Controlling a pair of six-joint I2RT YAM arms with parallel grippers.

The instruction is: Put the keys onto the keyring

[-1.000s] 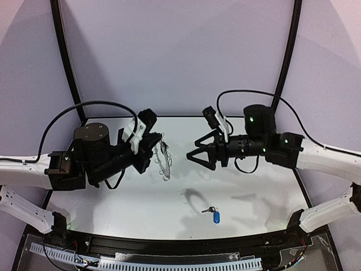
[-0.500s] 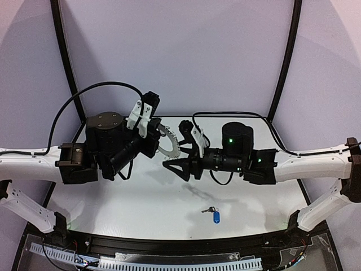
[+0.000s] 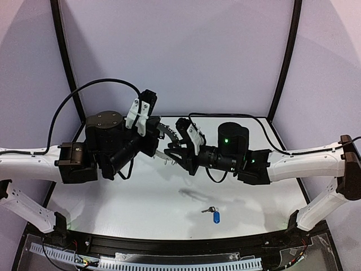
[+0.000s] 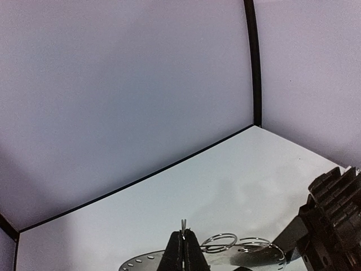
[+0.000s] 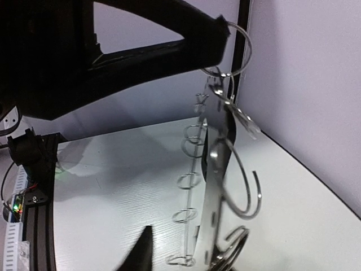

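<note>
The left pincer [image 4: 183,241] is clamped shut on the keyring [image 5: 219,141], holding it upright above the worktop [image 3: 265,197] so its wire loops hang free. The right pincer [image 3: 176,151] straddles the opposite rim, probably to steady it, though I cannot tell whether it grips. The blue-tagged key [image 3: 214,215] lies apart, near the front edge.

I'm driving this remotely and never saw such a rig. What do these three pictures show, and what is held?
Two robot arms stand at a white table, each ending in a two-finger gripper. The wide picture looks down from above and behind; the other two come from wrist cameras. The left gripper is shut on a big flat metal keyring with wire loops, held in the air. The right gripper is at the ring's edge, fingers apart; whether it grips is unclear. A small key with a blue tag lies on the table.
</note>
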